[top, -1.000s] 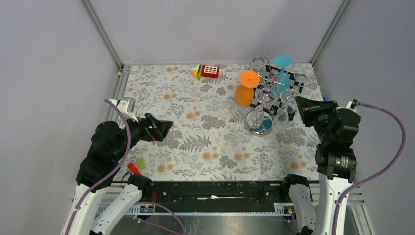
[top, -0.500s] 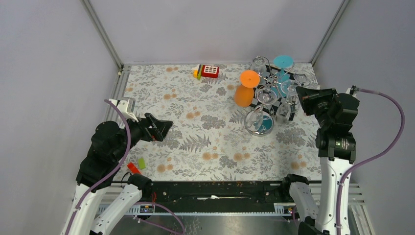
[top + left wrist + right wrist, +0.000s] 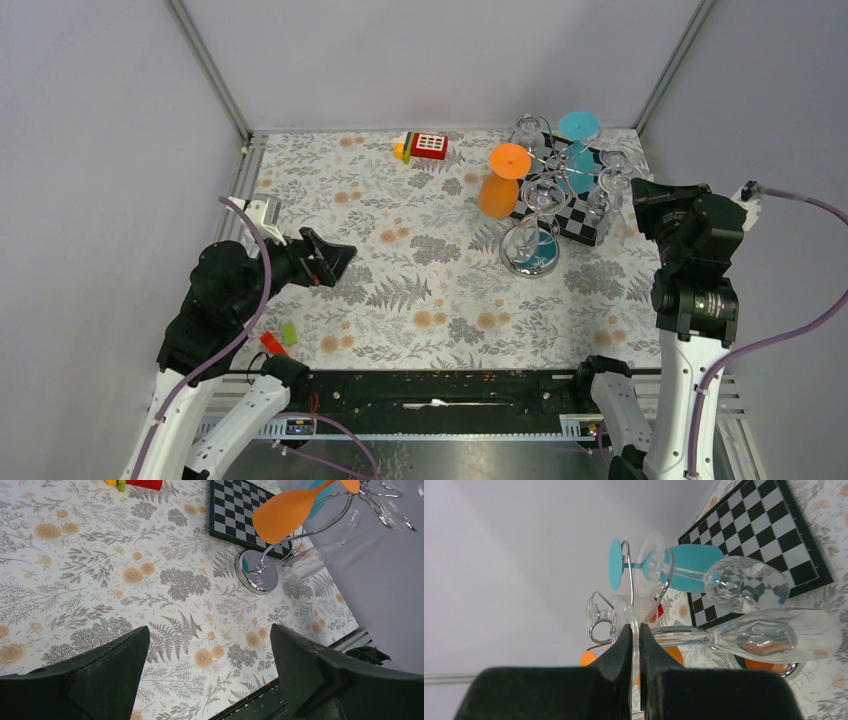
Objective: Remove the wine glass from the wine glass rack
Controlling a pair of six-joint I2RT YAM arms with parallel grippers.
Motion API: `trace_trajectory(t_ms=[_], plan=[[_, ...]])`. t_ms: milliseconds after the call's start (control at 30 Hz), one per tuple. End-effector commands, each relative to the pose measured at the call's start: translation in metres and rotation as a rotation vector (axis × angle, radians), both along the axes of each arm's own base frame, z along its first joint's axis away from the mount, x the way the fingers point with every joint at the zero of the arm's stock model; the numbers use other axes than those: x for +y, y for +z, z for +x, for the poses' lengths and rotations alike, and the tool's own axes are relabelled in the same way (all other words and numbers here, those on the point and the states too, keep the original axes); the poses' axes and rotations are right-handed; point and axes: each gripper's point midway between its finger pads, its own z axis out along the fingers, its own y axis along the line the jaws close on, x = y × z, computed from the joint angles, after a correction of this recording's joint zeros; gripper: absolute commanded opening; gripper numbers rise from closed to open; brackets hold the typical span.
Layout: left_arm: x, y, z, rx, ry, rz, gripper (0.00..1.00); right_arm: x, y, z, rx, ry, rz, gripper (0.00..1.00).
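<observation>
The chrome wine glass rack [image 3: 527,262] stands at the back right with several glasses hanging from its curled arms [image 3: 626,565]. My right gripper [image 3: 640,195] is shut on the thin foot of a clear wine glass [image 3: 774,635], whose stem and bowl point away from the fingertips [image 3: 635,630]. Seen from above, this glass [image 3: 603,200] hangs at the rack's right side just past the checkered board's right edge. Whether its foot is free of the wire arm I cannot tell. My left gripper [image 3: 330,262] is wide open above the cloth on the left, far from the rack [image 3: 257,575], and holds nothing [image 3: 210,635].
An orange glass [image 3: 505,175], a teal one [image 3: 578,130] and other clear ones hang on the rack. A black-and-white checkered board [image 3: 575,225] lies under its right side. A red toy [image 3: 428,146] sits at the back. The enclosure's right wall is close to the right arm.
My right gripper has moved right and back, carrying the clear glass a little outward at the rack's right side. The left arm shifted slightly and stays open.
</observation>
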Motion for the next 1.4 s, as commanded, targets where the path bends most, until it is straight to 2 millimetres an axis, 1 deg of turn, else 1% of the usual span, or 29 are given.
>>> trace_trajectory(t_ms=[0,67,167,300,433,567,633,700,767,833,967,1067,1167,1267,1367], plan=[[0.007,0.04,0.0,-0.112,0.028,-0.018,0.99,-0.019,0.024,-0.024,-0.046,-0.118,-0.07,0.0],[0.01,0.043,0.0,-0.12,0.048,-0.023,0.99,-0.022,0.023,-0.035,-0.03,-0.145,-0.076,0.0],[0.01,0.044,0.0,-0.128,0.053,-0.038,0.99,-0.026,0.022,-0.053,-0.024,-0.18,-0.085,0.0],[0.013,0.042,0.003,-0.145,0.072,-0.043,0.99,-0.021,0.019,-0.074,-0.012,-0.179,-0.08,0.0],[0.011,0.039,0.005,-0.135,0.067,-0.038,0.99,-0.009,0.024,-0.1,-0.043,-0.142,-0.072,0.0],[0.023,0.04,0.012,-0.135,0.152,-0.046,0.99,0.009,0.037,-0.123,-0.074,-0.063,-0.093,0.0],[0.026,0.042,0.011,-0.152,0.157,-0.032,0.99,0.019,0.041,-0.133,-0.083,-0.013,-0.09,0.0],[0.024,0.044,0.01,-0.154,0.143,-0.019,0.99,0.035,0.044,-0.136,-0.104,0.066,-0.069,0.0],[0.017,0.044,0.007,-0.156,0.09,-0.006,0.99,0.054,0.042,-0.138,-0.105,0.165,-0.031,0.0],[0.005,0.044,0.001,-0.167,0.004,0.001,0.99,0.07,0.039,-0.137,-0.113,0.252,0.004,0.0],[-0.031,0.043,-0.024,-0.219,-0.283,0.016,0.99,0.092,0.046,-0.139,-0.203,0.386,0.017,0.0],[-0.048,0.039,-0.035,-0.21,-0.422,0.008,0.99,0.115,0.048,-0.14,-0.226,0.533,0.073,0.0],[-0.062,0.04,-0.046,-0.209,-0.526,-0.037,0.98,0.128,0.046,-0.139,-0.253,0.62,0.135,0.0],[-0.075,0.048,-0.058,-0.26,-0.621,-0.1,0.99,0.135,0.046,-0.141,-0.27,0.673,0.205,0.0],[-0.084,0.05,-0.064,-0.308,-0.665,-0.118,0.99,0.142,0.051,-0.141,-0.307,0.727,0.298,0.0]])
